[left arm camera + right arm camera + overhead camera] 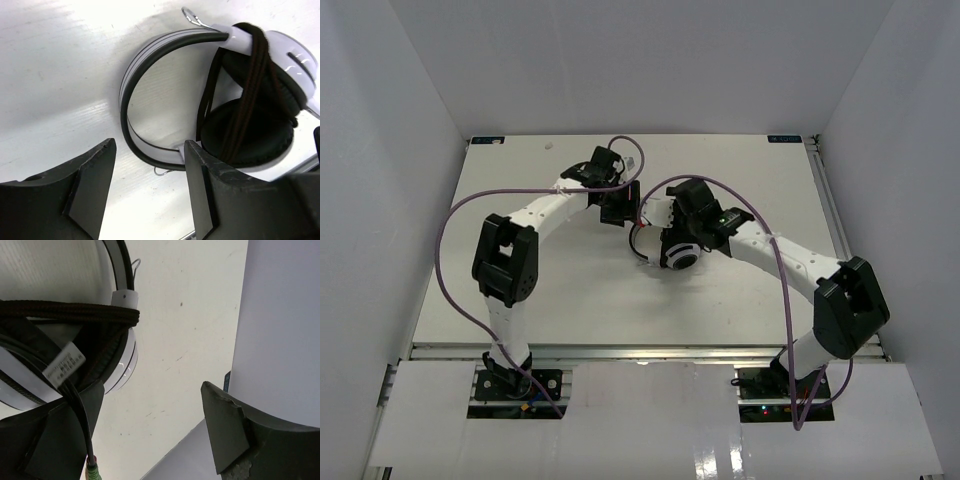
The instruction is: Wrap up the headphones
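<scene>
Headphones [680, 256] on white table [580, 295], white walls [650, 60] around.

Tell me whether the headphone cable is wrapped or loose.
Mostly wrapped: several strands of the cable lie bundled across the headphones; the plug end runs free.

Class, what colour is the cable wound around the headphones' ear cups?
The cable is black and braided; the left wrist view shows it best.

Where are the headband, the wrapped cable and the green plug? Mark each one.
headband [124, 100], left wrist view, outer curve of the band.
wrapped cable [254, 70], left wrist view, middle of the bundled strands.
green plug [92, 471], right wrist view, its green collar.
</scene>
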Controlling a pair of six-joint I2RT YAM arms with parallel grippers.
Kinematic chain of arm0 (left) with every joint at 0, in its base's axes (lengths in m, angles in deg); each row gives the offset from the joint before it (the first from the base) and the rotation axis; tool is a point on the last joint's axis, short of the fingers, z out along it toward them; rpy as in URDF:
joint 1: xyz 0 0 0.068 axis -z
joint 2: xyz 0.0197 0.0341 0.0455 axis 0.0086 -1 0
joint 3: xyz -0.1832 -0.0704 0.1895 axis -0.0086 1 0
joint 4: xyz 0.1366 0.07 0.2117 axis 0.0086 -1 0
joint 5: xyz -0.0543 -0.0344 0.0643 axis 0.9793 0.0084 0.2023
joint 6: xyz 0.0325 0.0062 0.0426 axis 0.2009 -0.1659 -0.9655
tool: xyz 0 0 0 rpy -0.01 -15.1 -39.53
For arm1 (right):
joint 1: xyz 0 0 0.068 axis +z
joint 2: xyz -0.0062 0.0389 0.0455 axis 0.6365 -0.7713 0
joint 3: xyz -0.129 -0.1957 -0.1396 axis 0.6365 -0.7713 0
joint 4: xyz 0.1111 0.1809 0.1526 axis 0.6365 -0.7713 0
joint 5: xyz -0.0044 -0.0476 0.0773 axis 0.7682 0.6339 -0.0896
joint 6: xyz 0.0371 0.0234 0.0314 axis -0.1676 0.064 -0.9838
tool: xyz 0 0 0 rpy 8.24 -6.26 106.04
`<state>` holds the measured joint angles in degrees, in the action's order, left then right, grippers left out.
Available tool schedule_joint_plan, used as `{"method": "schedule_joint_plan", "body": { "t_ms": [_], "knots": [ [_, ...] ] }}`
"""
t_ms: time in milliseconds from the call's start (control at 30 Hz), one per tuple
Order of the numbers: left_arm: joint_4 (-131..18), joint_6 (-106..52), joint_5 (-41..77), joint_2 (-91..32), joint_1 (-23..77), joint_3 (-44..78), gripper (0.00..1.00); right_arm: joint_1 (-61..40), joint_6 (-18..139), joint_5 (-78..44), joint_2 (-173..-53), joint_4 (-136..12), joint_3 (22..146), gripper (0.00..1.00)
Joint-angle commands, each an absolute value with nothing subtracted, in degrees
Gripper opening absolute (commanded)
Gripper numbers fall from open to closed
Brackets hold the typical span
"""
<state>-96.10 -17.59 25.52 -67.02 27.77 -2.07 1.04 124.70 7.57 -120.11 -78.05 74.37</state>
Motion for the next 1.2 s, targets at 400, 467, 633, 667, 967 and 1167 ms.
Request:
{"method": "schedule_joint_plan", "body": {
  "t_ms": [400,467,633,667,967,1167],
  "knots": [
    [-93.7,-19.3,35.5,-50.3,25.0,5.9,0.75,-4.6,110.9,0.4,-128.2,-93.2,91.0,0.9],
    [-93.1,-19.4,35.8,-48.5,24.8,7.4,0.76,-4.9,110.7,-0.8,-128.5,-94.0,91.2,0.9],
    [-92.0,-19.8,36.3,-42.6,24.2,11.8,0.77,-6.8,109.8,-6.5,-130.7,-100.6,94.7,0.9],
    [-91.6,-19.8,36.4,-41.0,24.1,12.7,0.77,-7.4,109.7,-8.1,-131.0,-101.5,95.3,0.9],
    [-89.5,-19.1,40.3,-30.4,23.9,19.8,0.79,-12.6,108.9,-26.3,-132.1,-107.3,101.8,0.9],
    [-84.6,-17.4,43.5,-22.0,23.8,26.2,0.79,-17.4,106.5,-46.2,-132.7,-110.2,105.4,0.9]
  ]
}}
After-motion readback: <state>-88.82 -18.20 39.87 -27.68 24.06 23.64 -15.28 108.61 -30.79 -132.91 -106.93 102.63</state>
